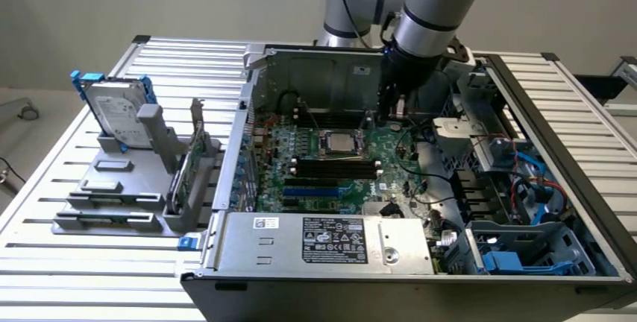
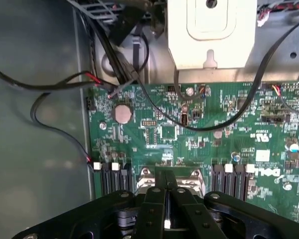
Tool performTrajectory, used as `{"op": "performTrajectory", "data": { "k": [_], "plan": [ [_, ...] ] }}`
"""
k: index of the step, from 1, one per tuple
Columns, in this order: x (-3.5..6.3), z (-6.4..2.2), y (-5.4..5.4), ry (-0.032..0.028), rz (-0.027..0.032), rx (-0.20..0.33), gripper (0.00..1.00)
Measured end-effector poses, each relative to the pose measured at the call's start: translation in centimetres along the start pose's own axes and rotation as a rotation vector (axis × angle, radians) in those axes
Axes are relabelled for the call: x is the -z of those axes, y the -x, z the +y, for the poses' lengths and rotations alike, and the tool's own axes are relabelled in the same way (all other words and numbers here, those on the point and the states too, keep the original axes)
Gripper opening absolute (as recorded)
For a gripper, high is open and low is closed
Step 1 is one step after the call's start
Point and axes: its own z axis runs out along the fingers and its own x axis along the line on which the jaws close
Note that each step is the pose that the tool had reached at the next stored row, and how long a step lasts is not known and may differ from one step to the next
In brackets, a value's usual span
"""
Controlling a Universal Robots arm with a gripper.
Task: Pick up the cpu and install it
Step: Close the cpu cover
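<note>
At the exterior view's left you have a grey rack on the slatted table, with a hard drive in a blue bracket upright at its far end and a card on edge beside it. Next comes the open case, its green board lying flat inside. Your cpu sits in the socket near the board's middle, silvery top up inside the metal frame. Just right of it and farther back, your gripper hangs from the arm over the board, near the cpu; you cannot tell there whether the tips touch anything. In the wrist view its fingers are pressed together with nothing between them, and the silvery socket lies just beyond the tips. At the far right are drive bays and blue cables.
</note>
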Motion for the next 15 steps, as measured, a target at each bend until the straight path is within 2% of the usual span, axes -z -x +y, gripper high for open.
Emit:
{"op": "performTrajectory", "data": {
  "k": [4, 15],
  "plan": [
    [-0.13, -0.44, 0.4, -0.0244, -0.0023, -0.004, 0.11],
    [-0.89, -1.91, 1.3, -0.0724, -0.009, -0.009, 0.11]
  ]
}}
